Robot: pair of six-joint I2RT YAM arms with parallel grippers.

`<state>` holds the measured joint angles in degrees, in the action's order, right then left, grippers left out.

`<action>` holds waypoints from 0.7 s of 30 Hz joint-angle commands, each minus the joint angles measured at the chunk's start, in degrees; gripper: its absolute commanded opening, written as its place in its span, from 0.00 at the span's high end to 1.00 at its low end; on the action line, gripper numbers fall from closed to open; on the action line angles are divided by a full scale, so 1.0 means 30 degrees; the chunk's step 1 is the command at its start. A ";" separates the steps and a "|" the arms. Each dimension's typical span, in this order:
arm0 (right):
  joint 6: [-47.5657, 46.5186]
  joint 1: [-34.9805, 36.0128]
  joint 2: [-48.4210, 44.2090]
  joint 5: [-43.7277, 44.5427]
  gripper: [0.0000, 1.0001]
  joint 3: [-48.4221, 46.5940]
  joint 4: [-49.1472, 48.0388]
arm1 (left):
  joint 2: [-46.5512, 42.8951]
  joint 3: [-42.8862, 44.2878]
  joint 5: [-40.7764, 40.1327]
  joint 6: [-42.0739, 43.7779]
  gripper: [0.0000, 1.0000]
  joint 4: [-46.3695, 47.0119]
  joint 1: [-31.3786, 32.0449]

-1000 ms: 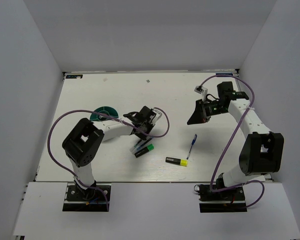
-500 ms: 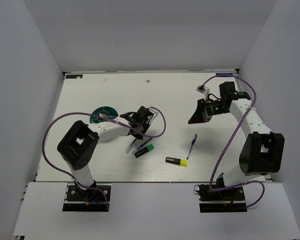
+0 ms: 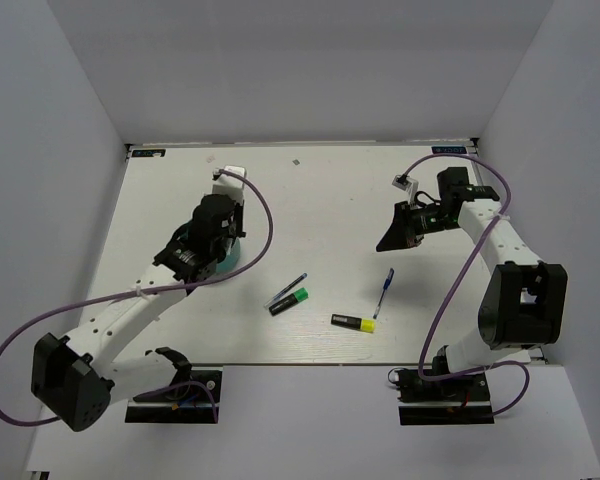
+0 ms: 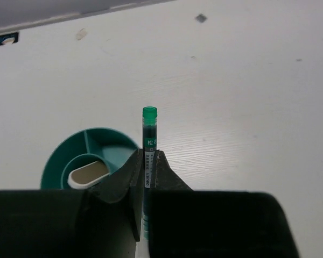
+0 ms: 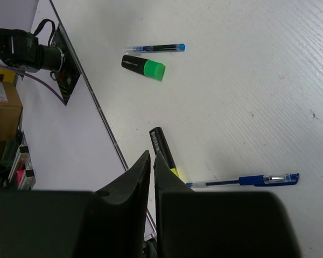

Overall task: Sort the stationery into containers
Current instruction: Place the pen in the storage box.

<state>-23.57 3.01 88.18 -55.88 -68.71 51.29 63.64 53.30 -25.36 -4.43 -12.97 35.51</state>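
Over teal organiser [image 4: 56,156], L gripper [image 4: 147,157] clamped on teal-black pen [image 4: 149,131], cap end outward. Drop-off step, prob.; next: line up w/ a compartment, then let go. Right of organiser, on table [image 3: 180,190]: green-black highlighter [image 3: 290,301], yellow-black highlighter [image 3: 353,322], two blue pens [image 3: 385,290], all unsorted. Farther right, R gripper [image 5: 152,157] pinched closed, empty.

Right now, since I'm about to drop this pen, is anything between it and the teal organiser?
Nothing visible. The left gripper is shut on the teal pen, above the organiser, with only organiser and table showing around it. One inner compartment holds a pale piece; the outer ones in view look free.
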 commanded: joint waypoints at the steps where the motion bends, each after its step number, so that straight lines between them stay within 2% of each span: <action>1: -0.0082 -0.0065 0.0196 -0.0476 0.91 0.0021 0.0189 | 0.0555 -0.1123 -0.1505 0.0479 1.00 0.1188 -0.0876; 7: -0.0257 -0.0122 0.0284 -0.0563 0.91 -0.0007 0.0219 | 0.1345 -0.1945 -0.2267 0.1123 1.00 0.3411 -0.1433; 21: -0.0697 -0.0065 0.0753 -0.0886 0.91 0.0051 0.0541 | 0.2575 -0.2325 -0.1623 0.1329 1.00 0.5171 -0.2285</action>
<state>-24.49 3.01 89.93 -56.51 -68.66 51.57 70.46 47.24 -30.65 -1.06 -0.82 29.30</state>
